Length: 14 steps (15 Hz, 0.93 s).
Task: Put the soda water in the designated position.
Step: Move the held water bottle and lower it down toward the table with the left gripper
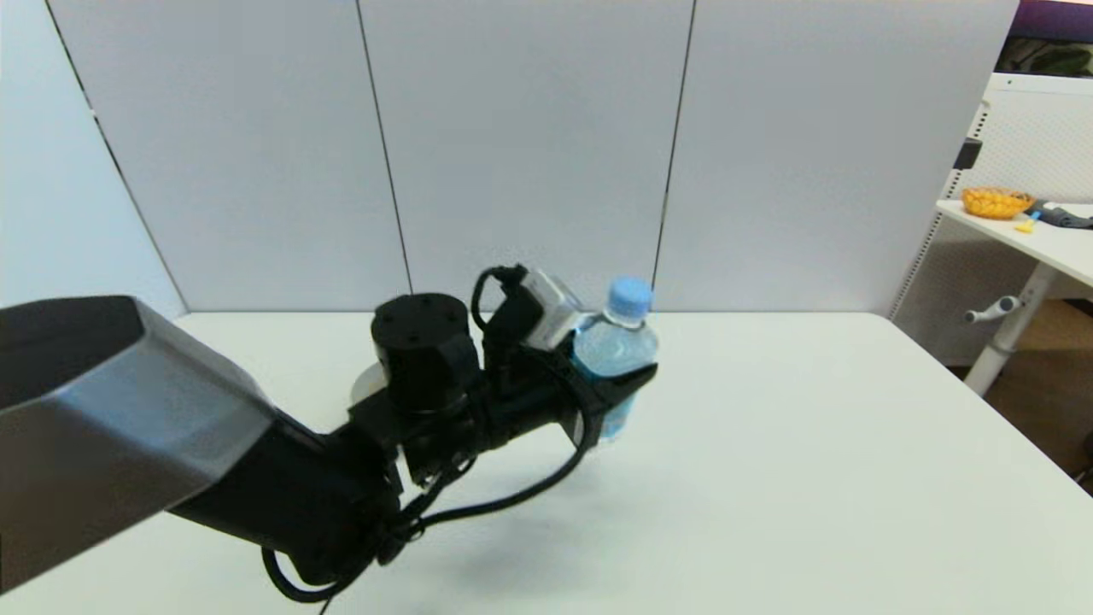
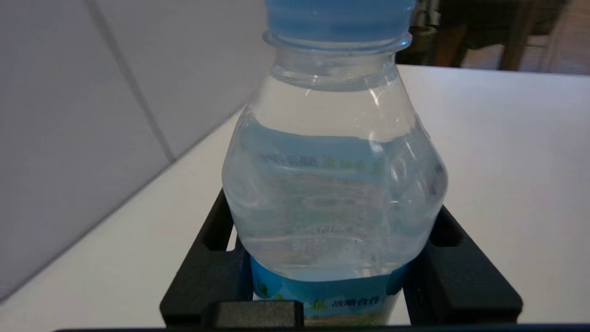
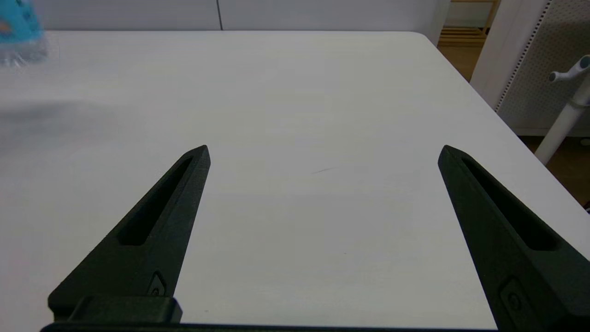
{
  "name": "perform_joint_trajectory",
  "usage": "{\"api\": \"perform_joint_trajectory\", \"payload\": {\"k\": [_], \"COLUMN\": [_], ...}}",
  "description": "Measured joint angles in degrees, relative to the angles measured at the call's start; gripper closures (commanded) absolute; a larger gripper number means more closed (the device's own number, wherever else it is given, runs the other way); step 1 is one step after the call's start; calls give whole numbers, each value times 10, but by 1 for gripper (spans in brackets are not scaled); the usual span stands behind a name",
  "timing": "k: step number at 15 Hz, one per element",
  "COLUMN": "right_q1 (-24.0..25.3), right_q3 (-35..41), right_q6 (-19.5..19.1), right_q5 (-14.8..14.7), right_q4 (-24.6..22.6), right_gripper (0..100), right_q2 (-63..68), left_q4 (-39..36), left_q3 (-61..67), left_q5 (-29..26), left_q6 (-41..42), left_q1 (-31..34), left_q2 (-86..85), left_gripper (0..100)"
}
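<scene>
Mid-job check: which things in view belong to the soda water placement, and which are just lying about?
Job:
soda water, upright
left gripper, shut on it
white table, bare patch ahead

Lying about:
right gripper, open, idle
orange bowl on the side desk
pale bowl behind the arm

an orange bowl (image 1: 996, 202) sits on the side table (image 1: 1059, 248) at right.

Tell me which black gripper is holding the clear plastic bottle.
The left gripper: its fingers clamp the blue-capped clear soda water at the label. The right gripper is open over bare table.
</scene>
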Motion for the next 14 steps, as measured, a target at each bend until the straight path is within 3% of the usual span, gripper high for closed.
{"api": "perform_joint_trajectory", "payload": {"k": [5,10,14], "right_q1": [0,0,0], "right_q3": [0,0,0], "right_q6": [0,0,0], "right_q5": [0,0,0], "right_q4": [0,0,0], "right_gripper": [0,0,0], "right_q2": [0,0,0], "left_q4": [83,114,113], "left_q3": [-57,-87,-90], "left_q5": [-2,-10,-66], "left_q6": [-25,-39,-49], "left_q1": [123,257,331], "left_q2": [-57,-71,-53], "left_gripper": [100,100,100]}}
